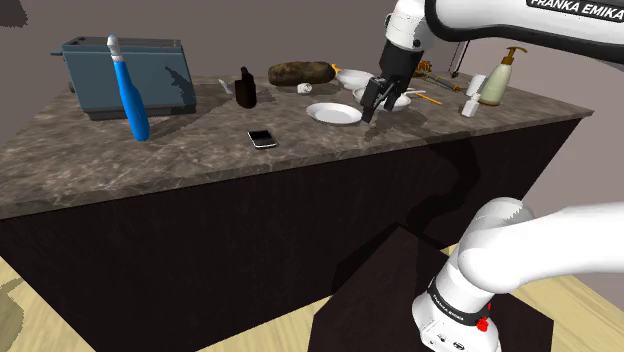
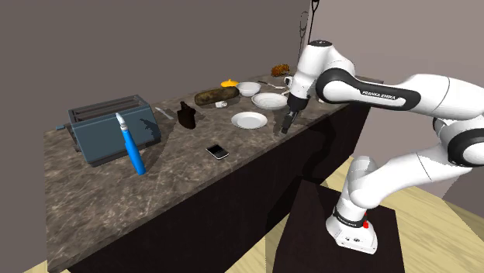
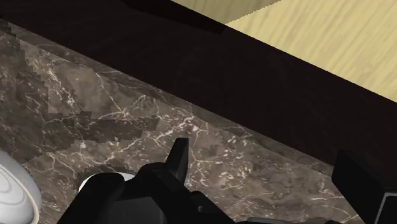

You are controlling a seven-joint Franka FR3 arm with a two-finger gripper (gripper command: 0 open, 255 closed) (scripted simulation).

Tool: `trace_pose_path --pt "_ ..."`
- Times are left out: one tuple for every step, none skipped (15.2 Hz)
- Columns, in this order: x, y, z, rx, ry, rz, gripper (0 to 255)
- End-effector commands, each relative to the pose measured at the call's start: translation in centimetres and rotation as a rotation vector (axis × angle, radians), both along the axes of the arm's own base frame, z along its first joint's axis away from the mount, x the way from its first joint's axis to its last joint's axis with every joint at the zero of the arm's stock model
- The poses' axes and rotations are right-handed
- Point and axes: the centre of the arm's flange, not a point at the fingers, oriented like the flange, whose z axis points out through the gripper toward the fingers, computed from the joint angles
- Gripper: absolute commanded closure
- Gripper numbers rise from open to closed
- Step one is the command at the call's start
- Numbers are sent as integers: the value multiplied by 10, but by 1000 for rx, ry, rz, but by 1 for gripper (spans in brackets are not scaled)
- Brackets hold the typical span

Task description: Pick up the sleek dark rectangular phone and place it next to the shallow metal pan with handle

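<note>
Tool (image 1: 372,112) is hanging low over the worktop (image 1: 150,170) in the shoulder view, pointing down just beside a white plate (image 1: 334,113), on that view's right of it. Dark phone (image 1: 262,138) is lying flat on the marbled top, well apart from the tool, toward the view's left (which face is up: cannot tell).

Second exterior view: tool (image 2: 285,124) is hovering near the worktop's (image 2: 178,186) front edge. Phone (image 2: 218,150) is lying to the view's left of the plate (image 2: 250,119), and a white shallow pan (image 2: 269,101) is sitting just behind the plate.

Wrist view: tool (image 3: 267,162) is facing the worktop (image 3: 127,108), its black fingers (image 3: 180,156) standing apart and clasping nothing.
</note>
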Motion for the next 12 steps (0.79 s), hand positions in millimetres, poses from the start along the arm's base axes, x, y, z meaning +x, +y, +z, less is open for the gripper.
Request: trace_pose_path --pt "0 0 0 0 0 0 0" --pt "10 7 -4 4 -1 -9 0" --pt "21 13 -8 8 -1 -17 0" --pt "31 20 -12 12 -2 -26 0" --pt "42 26 -16 16 -2 -35 0" --pt "53 33 -20 20 -3 -44 0" --pt "63 39 -24 24 -4 -52 0" --pt "74 45 -28 28 -4 -61 0" --pt "85 51 -32 32 -5 -70 0" --pt "96 58 -36 36 -5 -79 0" --pt "107 64 -40 40 -6 -87 0" --pt "118 69 -44 44 -7 -96 0"
